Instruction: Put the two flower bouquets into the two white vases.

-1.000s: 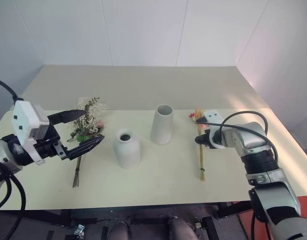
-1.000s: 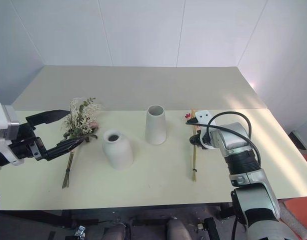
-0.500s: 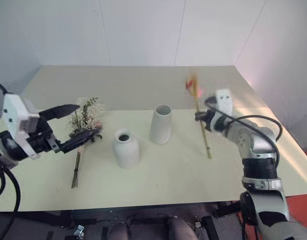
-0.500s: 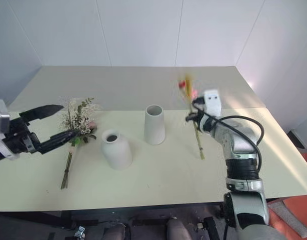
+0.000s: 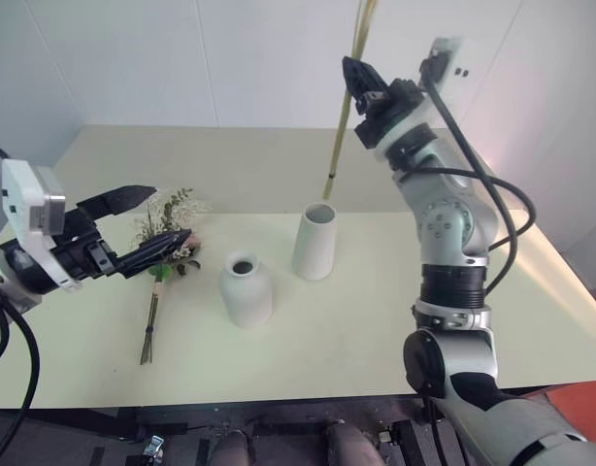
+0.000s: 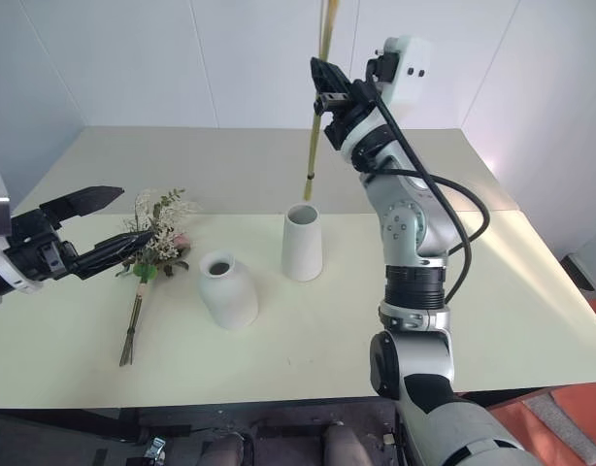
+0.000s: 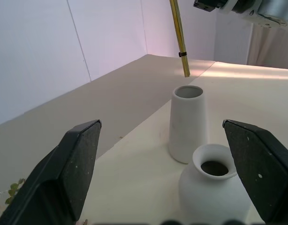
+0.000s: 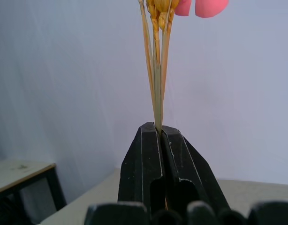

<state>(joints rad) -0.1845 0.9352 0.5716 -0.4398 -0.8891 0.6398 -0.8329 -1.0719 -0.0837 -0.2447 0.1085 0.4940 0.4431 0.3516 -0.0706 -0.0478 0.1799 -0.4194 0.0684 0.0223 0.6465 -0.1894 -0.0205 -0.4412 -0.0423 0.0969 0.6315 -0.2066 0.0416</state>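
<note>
The thin bunch of golden wheat ears [image 5: 342,107] hangs upright, pinched in the right gripper [image 5: 361,85], its stem ends above the taller tapered white ceramic vase [image 5: 315,241]; the left gripper [image 5: 150,221] gapes beside the bushy white-and-green bouquet [image 5: 164,243] lying on the table

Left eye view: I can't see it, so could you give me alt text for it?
The right gripper holds the wheat bunch upright, its stem ends hanging above the tall white vase. The open left gripper hovers by the bushy bouquet lying on the table, beside the shorter vase.
</note>
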